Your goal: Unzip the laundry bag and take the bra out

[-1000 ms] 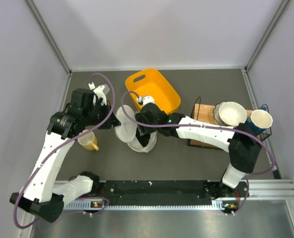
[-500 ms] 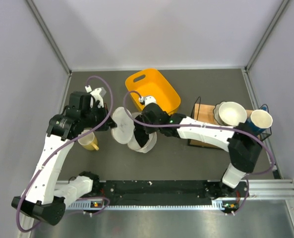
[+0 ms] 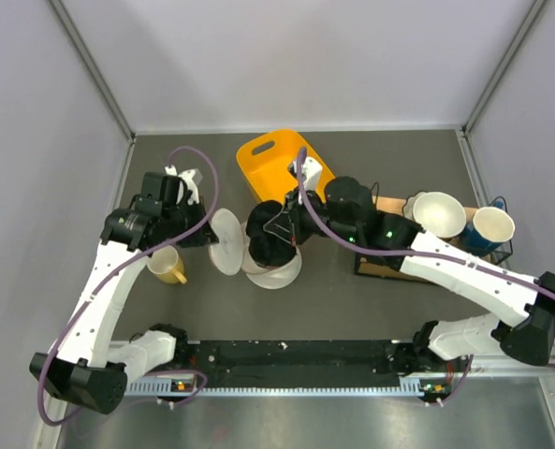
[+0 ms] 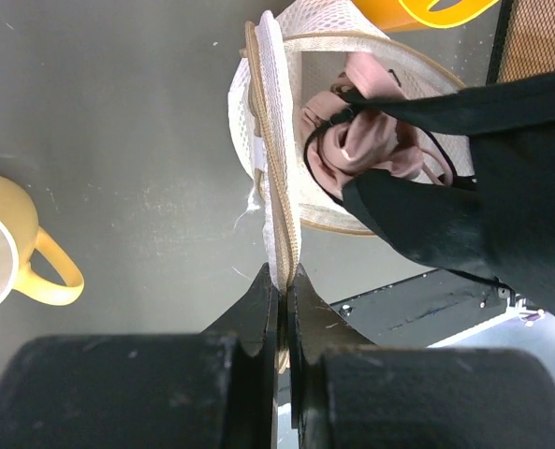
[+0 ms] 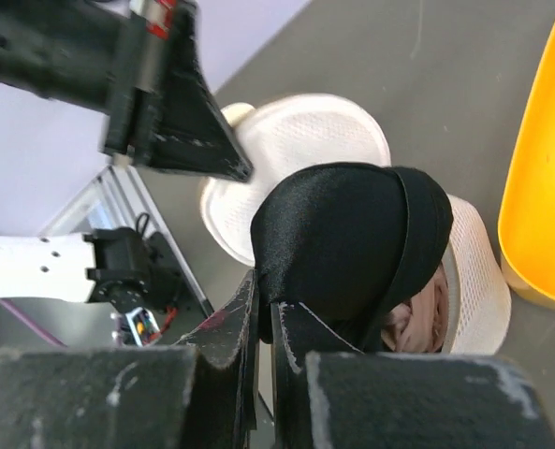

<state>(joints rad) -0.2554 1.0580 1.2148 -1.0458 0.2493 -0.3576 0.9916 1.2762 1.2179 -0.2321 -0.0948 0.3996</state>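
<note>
Laundry bag (image 3: 279,273) unzipped, beneath right end effector (image 5: 263,301), ahead of left end effector (image 4: 284,281). Lid flap (image 4: 275,140) stood open, its tan rim pinched in left's closed fingers. Black bra (image 5: 343,234) clamped in right's closed fingers, lifted just above bag mouth, thin strap beside pink garment (image 4: 361,140) inside. Remaining, by judgement: carry bra clear. Right arm (image 3: 445,267) stretched leftward over desk (image 3: 399,168); left arm (image 3: 94,290) reached forward.

We see white links and black joints on our left arm (image 3: 90,309) and right arm (image 3: 464,271), each trailed by a purple cable (image 3: 211,182). The left gripper (image 4: 282,279) and right gripper (image 5: 264,313) end in matte black, wedge-shaped fingers, lightly scuffed.
</note>
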